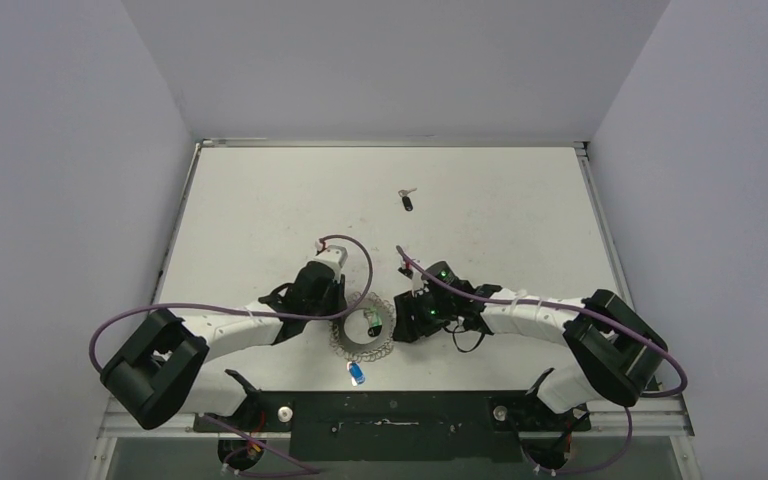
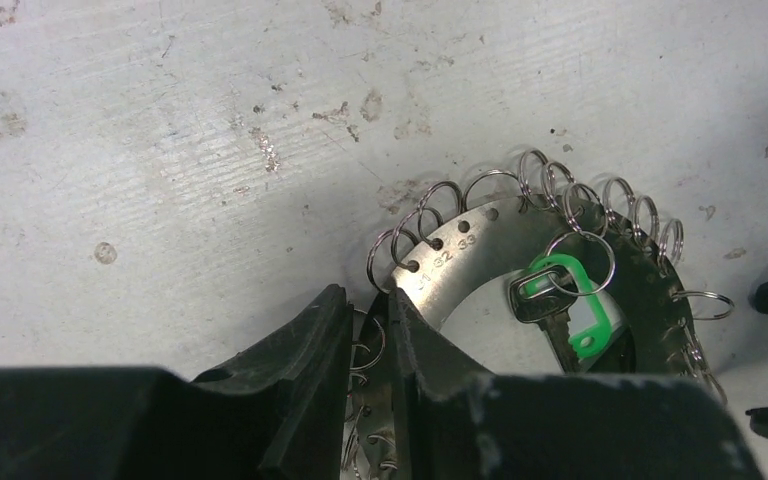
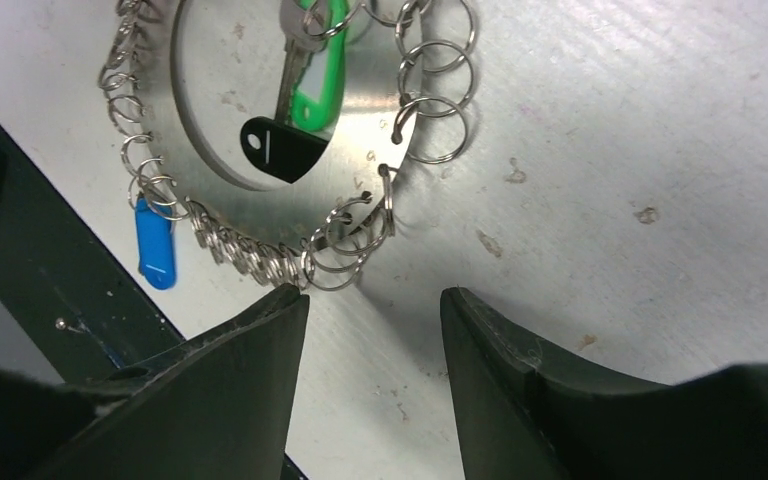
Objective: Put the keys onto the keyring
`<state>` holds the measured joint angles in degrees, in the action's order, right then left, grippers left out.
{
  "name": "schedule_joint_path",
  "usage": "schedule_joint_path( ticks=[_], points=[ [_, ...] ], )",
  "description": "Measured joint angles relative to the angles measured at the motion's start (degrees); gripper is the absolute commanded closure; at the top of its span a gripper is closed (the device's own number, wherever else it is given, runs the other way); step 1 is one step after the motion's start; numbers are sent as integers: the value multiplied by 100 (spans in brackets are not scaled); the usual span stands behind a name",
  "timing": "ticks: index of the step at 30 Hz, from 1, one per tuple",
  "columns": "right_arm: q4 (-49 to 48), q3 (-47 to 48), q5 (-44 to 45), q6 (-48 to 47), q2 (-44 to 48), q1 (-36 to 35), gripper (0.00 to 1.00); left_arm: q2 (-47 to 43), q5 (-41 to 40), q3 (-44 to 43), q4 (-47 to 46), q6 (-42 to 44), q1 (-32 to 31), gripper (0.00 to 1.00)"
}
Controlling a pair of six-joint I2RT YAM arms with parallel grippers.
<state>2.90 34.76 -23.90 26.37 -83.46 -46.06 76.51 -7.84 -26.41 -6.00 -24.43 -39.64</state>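
Keys (image 1: 407,199) lie well beyond the keyring (image 1: 358,352). They are tiny, light, stiff and probably slippery, so better grasp the black head. Left gripper (image 2: 368,310) is slightly open at the keyring's left rim; right gripper (image 3: 372,300), just beside it, is released and empty.

The only readable marking is a row of small stamped numbers on the flat metal band of the keyring (image 2: 460,262), set beside the punched holes along its outer rim. In the left wrist view 32 and 33 are clear, and the dimmer number before them looks like 31. The white insert of the green key tag (image 2: 588,320) shows no writing that can be made out, and the black key head (image 3: 280,150) inside the ring carries only a short white stroke.
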Motion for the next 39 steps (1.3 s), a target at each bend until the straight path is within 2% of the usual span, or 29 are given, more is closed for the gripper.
schedule_joint_path(
  ticks=[5,11,13,19,20,25,30,39],
  points=[
    [319,326,275,-212,-227,4,54,-385,96,7,107,337,0,63],
    [317,634,286,-286,-551,144,58,-1593,122,260,61,544,0,58],
    [291,702,260,-306,-645,153,64,-1871,122,376,63,564,0,58],
    [76,883,26,-317,-992,179,97,-2387,122,673,149,568,0,58],
    [52,892,-28,-313,-1014,177,100,-2448,120,699,168,568,0,58],
    [83,914,-136,-321,-997,177,100,-2667,120,752,229,599,0,58],
    [745,1150,-98,-468,-774,177,100,-2848,122,820,247,651,0,58],
    [2472,2761,160,-951,-118,83,100,-3077,293,922,234,732,0,59]
  ],
)
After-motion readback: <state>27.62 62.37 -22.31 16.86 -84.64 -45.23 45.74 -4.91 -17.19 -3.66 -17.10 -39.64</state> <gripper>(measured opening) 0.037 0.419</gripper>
